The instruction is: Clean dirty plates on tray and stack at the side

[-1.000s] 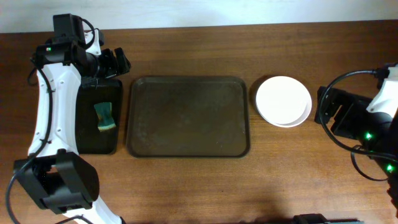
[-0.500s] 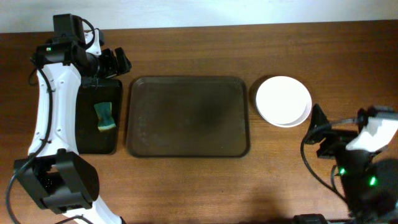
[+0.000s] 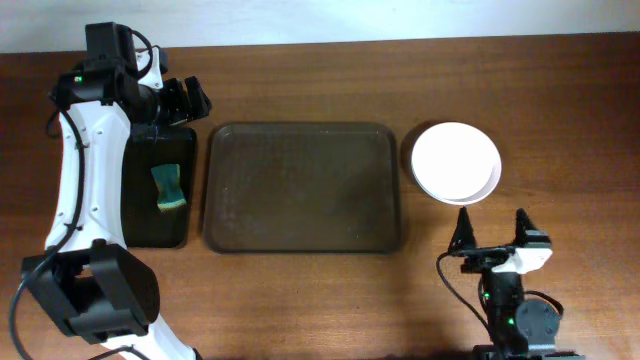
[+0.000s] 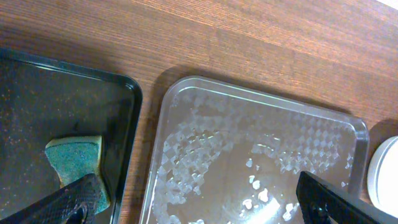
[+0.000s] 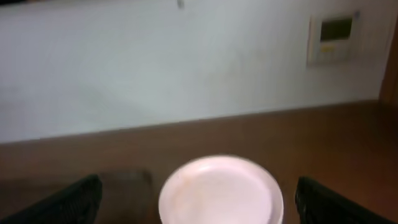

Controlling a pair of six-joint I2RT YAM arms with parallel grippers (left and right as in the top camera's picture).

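A white plate sits on the table right of the brown tray (image 3: 302,186); it also shows in the right wrist view (image 5: 219,191). The tray holds nothing, and the left wrist view shows it wet and glinting (image 4: 255,155). My left gripper (image 3: 186,100) is open and empty above the far left corner of the tray, its fingertips at the bottom corners of its own view (image 4: 199,202). My right gripper (image 3: 492,232) is open and empty near the front edge, below the plate, pointing towards it (image 5: 198,198).
A narrow black tray (image 3: 158,190) at the left holds a green-and-yellow sponge (image 3: 168,188), also seen in the left wrist view (image 4: 78,155). A pale wall (image 5: 155,62) stands behind the table.
My right arm has come down towards the table in front of the plate, gripper open. The left arm, tray and plate have not moved.
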